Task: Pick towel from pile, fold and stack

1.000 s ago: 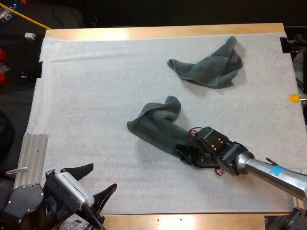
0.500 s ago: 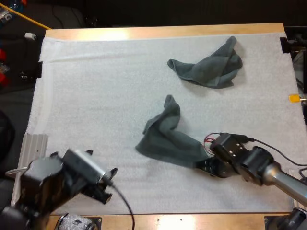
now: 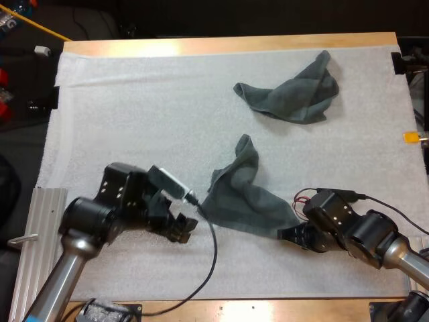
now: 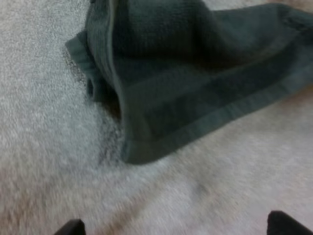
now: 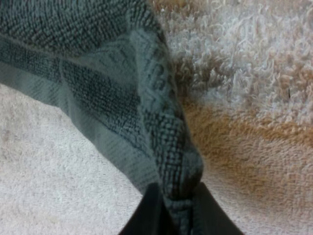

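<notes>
A dark grey-green towel [image 3: 244, 194] lies rumpled on the white mat [image 3: 134, 121], one end standing up in a peak. My right gripper [image 3: 293, 233] is shut on the towel's near right corner [image 5: 166, 147], the cloth pinched between its black fingers [image 5: 146, 210]. My left gripper [image 3: 182, 227] is well above the mat just left of the towel's near left corner [image 4: 132, 152]. Its fingertips [image 4: 71, 227] stand wide apart and clear of the cloth. A second crumpled towel [image 3: 295, 90] lies at the far right of the mat.
A ribbed metal plate [image 3: 45, 225] lies off the mat's near left edge. The wooden table edge [image 3: 268, 308] runs along the near side just behind both arms. Open mat stretches across the left and far middle.
My left arm has swung in from the lower left corner to the towel's near left corner. The right gripper has dragged the towel a little to the right and nearer.
</notes>
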